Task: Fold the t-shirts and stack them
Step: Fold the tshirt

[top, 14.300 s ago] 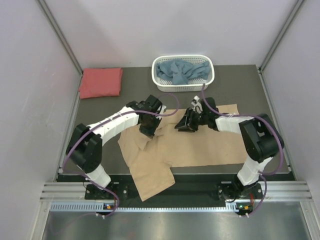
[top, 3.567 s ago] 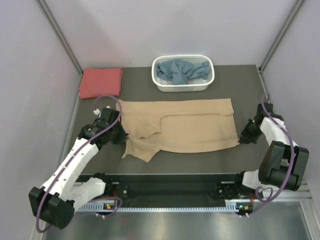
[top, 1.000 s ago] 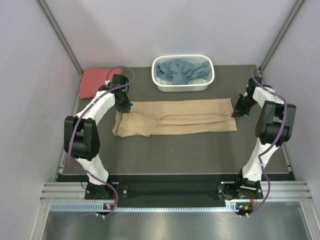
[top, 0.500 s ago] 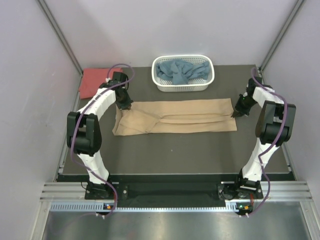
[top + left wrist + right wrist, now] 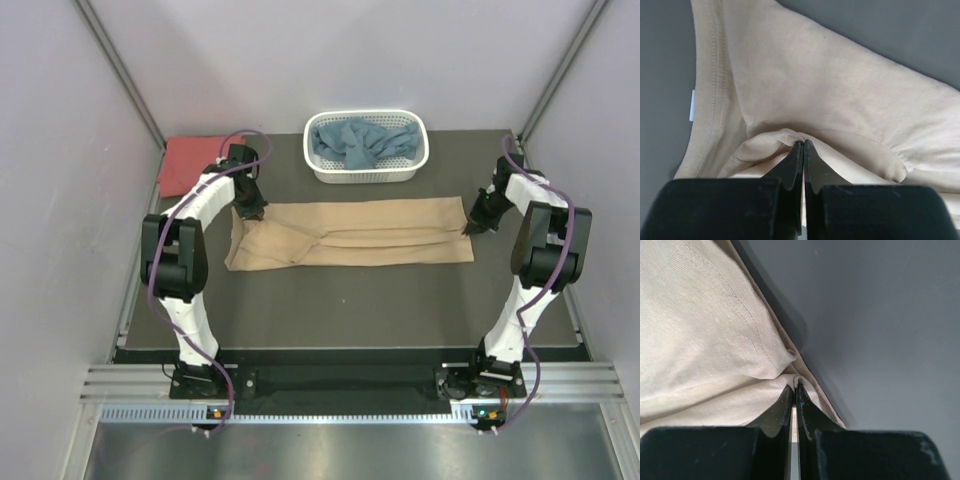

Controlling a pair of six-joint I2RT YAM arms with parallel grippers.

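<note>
The tan t-shirt (image 5: pixel 350 235) lies across the dark table as a long narrow folded strip. My left gripper (image 5: pixel 249 208) is shut on a pinch of cloth at the strip's far left corner; in the left wrist view the tan t-shirt (image 5: pixel 840 95) bunches at the tips of the left gripper (image 5: pixel 803 143). My right gripper (image 5: pixel 478 219) is shut on the middle of the strip's right end, where the tan t-shirt (image 5: pixel 705 330) folds over the tips of the right gripper (image 5: pixel 795 386). A folded coral-red t-shirt (image 5: pixel 192 160) lies at the back left. The dusty blue t-shirt (image 5: pixel 360 141) is crumpled in the basket.
A white lattice basket (image 5: pixel 366 173) stands at the back centre of the table (image 5: pixel 350 300). Grey walls close in on the left, right and back. Both arms reach far back along the table's sides.
The left arm has shifted slightly, its gripper still on the shirt's far left corner. The right arm and the tan strip look unchanged over the last second.
</note>
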